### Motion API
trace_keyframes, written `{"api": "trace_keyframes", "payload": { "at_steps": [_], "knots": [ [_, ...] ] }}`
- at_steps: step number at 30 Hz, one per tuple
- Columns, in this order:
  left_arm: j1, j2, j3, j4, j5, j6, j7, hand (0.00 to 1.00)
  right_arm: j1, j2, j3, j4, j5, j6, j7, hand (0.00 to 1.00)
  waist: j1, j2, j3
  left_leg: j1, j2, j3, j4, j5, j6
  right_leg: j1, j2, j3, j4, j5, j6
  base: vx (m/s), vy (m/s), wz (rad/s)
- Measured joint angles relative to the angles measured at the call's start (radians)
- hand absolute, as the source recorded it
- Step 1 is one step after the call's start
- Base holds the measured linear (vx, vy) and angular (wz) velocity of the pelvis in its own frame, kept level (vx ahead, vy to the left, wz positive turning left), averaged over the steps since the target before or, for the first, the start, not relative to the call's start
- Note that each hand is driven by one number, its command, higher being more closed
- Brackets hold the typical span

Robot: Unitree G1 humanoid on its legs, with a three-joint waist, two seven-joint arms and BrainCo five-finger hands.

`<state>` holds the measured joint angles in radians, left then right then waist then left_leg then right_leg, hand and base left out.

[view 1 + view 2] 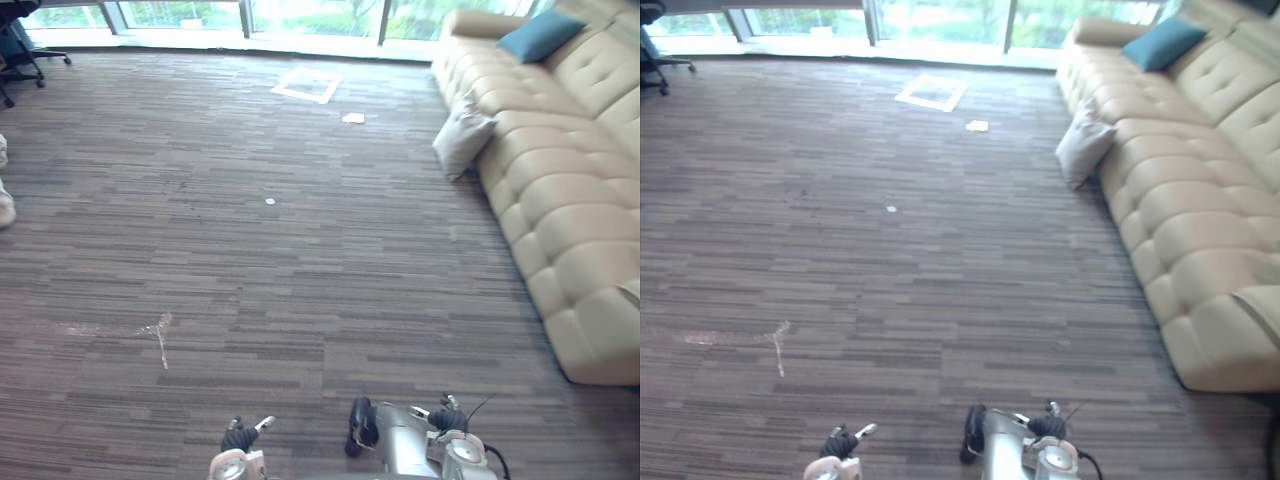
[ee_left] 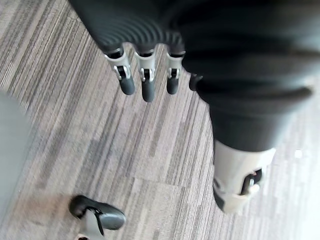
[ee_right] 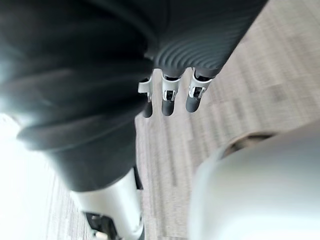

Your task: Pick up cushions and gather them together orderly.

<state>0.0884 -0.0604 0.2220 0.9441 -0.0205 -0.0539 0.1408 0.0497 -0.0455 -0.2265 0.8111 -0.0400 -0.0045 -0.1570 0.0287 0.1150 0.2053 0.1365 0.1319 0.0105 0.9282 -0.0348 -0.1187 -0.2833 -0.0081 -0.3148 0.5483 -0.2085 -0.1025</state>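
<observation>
At 1 o'clock on the carpet, a grey cushion stands tilted against the front of the beige sofa, touching it. A teal cushion lies farther off, also toward 1 o'clock, on the sofa seat against the backrest and well apart from the grey cushion. A paper scrap lies on the carpet at 12 o'clock, and an office chair stands at 10 o'clock.

The left hand and the right hand hang low at 6 o'clock, over bare carpet. On both, the fingers are straight and relaxed, with nothing between fingers and thumb.

Step in hand, as judged: approach. No cushion is grasped, and both are out of reach.

Next move, as judged:
1. Advance toward 1 o'clock until the grey cushion is within reach.
2. Lower the hands and close them on the cushion's upper edge or sides; soft fill will give, so take a deep grip.
3. Carry it to the sofa seat and set it beside the teal cushion.
</observation>
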Motion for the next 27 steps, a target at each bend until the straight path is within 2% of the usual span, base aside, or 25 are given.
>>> {"api": "trace_keyframes", "payload": {
  "at_steps": [1, 2, 4, 5, 6, 7, 8, 10, 11, 12, 13, 14, 15, 16, 17, 18, 19, 20, 21, 23, 25, 26, 27],
  "knots": [
    [-0.007, 0.003, 0.005, -0.002, 0.0, 0.001, -0.009, 0.0, -0.01, 0.0, -0.004, 0.024, 0.002, 0.006, -0.006, 0.0, 0.006, 0.012, 0.009, -0.084, 0.053, 0.051, 0.172, -0.036, 0.028, 0.086, 0.031, 0.012, -0.05, -0.018, -0.004, 0.63, -0.038, -0.31],
    [-0.015, 0.007, 0.022, -0.011, 0.0, 0.001, -0.011, 0.0, -0.015, 0.015, -0.001, 0.043, 0.012, 0.009, -0.01, 0.0, 0.012, -0.003, 0.018, -0.15, 0.082, 0.095, 0.268, -0.096, 0.052, 0.189, 0.036, 0.025, -0.1, -0.031, -0.008, 0.76, -0.067, -0.24],
    [0.005, 0.036, 0.027, -0.065, -0.001, -0.007, -0.012, 0.0, -0.008, 0.056, 0.011, 0.059, 0.042, 0.009, -0.012, 0.0, 0.03, -0.067, 0.019, -0.309, 0.084, 0.158, 0.242, -0.179, 0.071, 0.377, 0.022, 0.052, -0.261, -0.033, -0.004, 0.79, -0.096, -0.13],
    [0.006, 0.037, 0.028, -0.08, -0.002, -0.009, -0.012, 0.0, -0.011, 0.063, 0.018, 0.069, 0.043, 0.009, -0.013, 0.0, 0.033, -0.076, 0.017, -0.365, 0.083, 0.175, 0.202, -0.196, 0.074, 0.417, 0.018, 0.055, -0.31, -0.034, 0.0, 0.66, -0.065, -0.18],
    [0.006, 0.036, 0.03, -0.1, -0.002, -0.01, -0.012, 0.0, -0.013, 0.068, 0.032, 0.077, 0.043, 0.01, -0.014, 0.0, 0.041, -0.08, 0.015, -0.442, 0.08, 0.197, 0.098, -0.21, 0.075, 0.469, 0.01, 0.06, -0.359, -0.042, 0.021, 0.68, 0.006, -0.26],
    [0.006, 0.028, 0.034, -0.121, -0.005, -0.016, -0.013, 0.0, -0.013, 0.072, 0.045, 0.079, 0.042, 0.013, -0.016, 0.0, 0.053, -0.075, 0.017, -0.51, 0.065, 0.215, -0.081, -0.211, 0.084, 0.529, -0.001, 0.076, -0.4, -0.06, 0.05, 0.7, 0.055, -0.35],
    [0.007, 0.021, 0.035, -0.13, -0.007, -0.022, -0.012, 0.0, -0.013, 0.076, 0.044, 0.08, 0.042, 0.014, -0.016, 0.0, 0.064, -0.075, 0.018, -0.529, 0.046, 0.225, -0.193, -0.2, 0.082, 0.559, -0.011, 0.089, -0.414, -0.071, 0.067, 0.75, 0.145, -0.46],
    [0.018, 0.003, 0.044, -0.154, -0.028, -0.03, -0.01, 0.0, -0.013, 0.079, 0.048, 0.102, 0.041, 0.013, -0.019, 0.0, 0.094, -0.071, 0.014, -0.541, 0.017, 0.225, -0.532, -0.118, 0.074, 0.632, -0.027, 0.144, -0.434, -0.126, 0.089, 0.8, 0.257, -0.71],
    [0.021, 0.009, 0.047, -0.161, -0.044, -0.031, -0.014, 0.0, -0.017, 0.085, 0.053, 0.116, 0.041, 0.015, -0.019, 0.0, 0.102, -0.084, 0.011, -0.545, 0.013, 0.221, -0.501, -0.044, 0.096, 0.654, -0.042, 0.168, -0.432, -0.155, 0.091, 0.74, 0.306, -0.8],
    [0.019, 0.015, 0.05, -0.162, -0.043, -0.03, -0.014, 0.0, -0.018, 0.104, 0.058, 0.12, 0.039, 0.019, -0.02, 0.0, 0.112, -0.105, -0.008, -0.549, 0.002, 0.231, -0.455, -0.014, 0.11, 0.664, -0.067, 0.2, -0.416, -0.163, 0.094, 0.77, 0.343, -0.73],
    [0.016, 0.033, 0.054, -0.159, -0.04, -0.028, -0.014, 0.0, -0.006, 0.107, 0.075, 0.123, 0.039, 0.022, -0.017, 0.0, 0.11, -0.151, -0.032, -0.549, -0.011, 0.27, -0.405, -0.053, 0.153, 0.621, -0.118, 0.242, -0.318, -0.138, 0.117, 0.92, 0.416, -0.59],
    [0.015, 0.04, 0.055, -0.155, -0.041, -0.028, -0.014, 0.0, -0.004, 0.111, 0.073, 0.121, 0.039, 0.022, -0.019, 0.0, 0.11, -0.167, -0.041, -0.542, -0.021, 0.284, -0.386, -0.086, 0.165, 0.592, -0.137, 0.265, -0.249, -0.117, 0.133, 0.75, 0.351, -0.47],
    [0.009, 0.049, 0.055, -0.144, -0.041, -0.027, -0.011, 0.0, -0.003, 0.115, 0.069, 0.118, 0.037, 0.022, -0.02, 0.0, 0.112, -0.181, -0.038, -0.509, -0.037, 0.299, -0.372, -0.126, 0.175, 0.534, -0.16, 0.304, -0.1, -0.075, 0.167, 0.56, 0.304, -0.3],
    [-0.001, 0.057, 0.055, -0.125, -0.041, -0.025, -0.008, 0.0, 0.0, 0.114, 0.064, 0.118, 0.037, 0.021, -0.021, 0.0, 0.111, -0.193, -0.031, -0.453, -0.057, 0.315, -0.37, -0.171, 0.177, 0.452, -0.18, 0.357, 0.128, 0.027, 0.211, 0.66, 0.364, -0.21],
    [-0.005, 0.065, 0.054, -0.111, -0.039, -0.02, -0.007, 0.0, 0.008, 0.106, 0.065, 0.117, 0.034, 0.02, -0.02, 0.0, 0.1, -0.193, -0.025, -0.392, -0.079, 0.316, -0.37, -0.21, 0.176, 0.383, -0.184, 0.384, 0.324, 0.083, 0.244, 0.76, 0.385, -0.04],
    [-0.005, 0.069, 0.054, -0.085, -0.039, -0.015, -0.006, 0.0, 0.016, 0.104, 0.066, 0.106, 0.024, 0.015, -0.018, 0.0, 0.086, -0.185, -0.02, -0.304, -0.1, 0.315, -0.388, -0.25, 0.173, 0.316, -0.184, 0.378, 0.489, 0.092, 0.258, 0.73, 0.315, 0.13],
    [-0.007, 0.069, 0.051, -0.064, -0.035, -0.005, 0.0, 0.0, 0.019, 0.103, 0.066, 0.095, 0.011, 0.004, -0.018, 0.0, 0.073, -0.176, -0.018, -0.194, -0.113, 0.316, -0.444, -0.278, 0.172, 0.238, -0.18, 0.332, 0.582, 0.061, 0.244, 0.61, 0.216, 0.13],
    [-0.011, 0.067, 0.046, -0.064, -0.033, -0.003, 0.005, 0.0, 0.019, 0.103, 0.065, 0.089, 0.007, 0.003, -0.018, 0.0, 0.071, -0.174, -0.018, -0.158, -0.115, 0.315, -0.468, -0.29, 0.171, 0.21, -0.179, 0.305, 0.589, 0.045, 0.231, 0.58, 0.165, 0.05],
    [-0.005, 0.065, 0.03, -0.063, -0.029, -0.001, 0.011, 0.0, 0.021, 0.106, 0.065, 0.068, -0.001, -0.001, -0.018, 0.0, 0.07, -0.165, -0.016, -0.083, -0.115, 0.308, -0.525, -0.315, 0.154, 0.124, -0.177, 0.213, 0.567, 0.006, 0.202, 0.44, 0.107, -0.03],
    [-0.007, 0.07, 0.021, -0.041, -0.022, 0.001, 0.011, 0.0, 0.021, 0.106, 0.055, 0.041, -0.005, -0.008, -0.017, 0.0, 0.061, -0.162, -0.016, 0.005, -0.111, 0.306, -0.587, -0.336, 0.132, 0.011, -0.163, 0.094, 0.442, -0.029, 0.176, 0.55, 0.096, 0.02],
    [-0.011, 0.078, 0.006, -0.015, -0.021, 0.002, 0.01, 0.0, 0.012, 0.099, 0.027, 0.03, -0.007, -0.01, -0.015, 0.0, 0.043, -0.159, -0.011, 0.103, -0.112, 0.301, -0.655, -0.347, 0.122, -0.056, -0.126, -0.006, 0.157, -0.005, 0.164, 0.71, 0.062, 0.24],
    [-0.01, 0.078, 0.002, -0.008, -0.019, 0.002, 0.01, 0.0, 0.011, 0.092, 0.023, 0.029, -0.007, -0.01, -0.015, 0.0, 0.027, -0.157, -0.01, 0.16, -0.117, 0.289, -0.702, -0.354, 0.11, -0.059, -0.1, -0.043, -0.031, 0.046, 0.153, 0.72, 0.01, 0.53],
    [-0.011, 0.078, -0.009, -0.006, -0.01, 0.001, 0.009, 0.0, 0.012, 0.085, 0.022, 0.03, -0.009, -0.01, -0.013, 0.0, 0.02, -0.156, -0.01, 0.213, -0.127, 0.268, -0.735, -0.364, 0.092, -0.071, -0.075, -0.032, -0.159, 0.095, 0.13, 0.79, -0.029, 0.68]
  ]
}}
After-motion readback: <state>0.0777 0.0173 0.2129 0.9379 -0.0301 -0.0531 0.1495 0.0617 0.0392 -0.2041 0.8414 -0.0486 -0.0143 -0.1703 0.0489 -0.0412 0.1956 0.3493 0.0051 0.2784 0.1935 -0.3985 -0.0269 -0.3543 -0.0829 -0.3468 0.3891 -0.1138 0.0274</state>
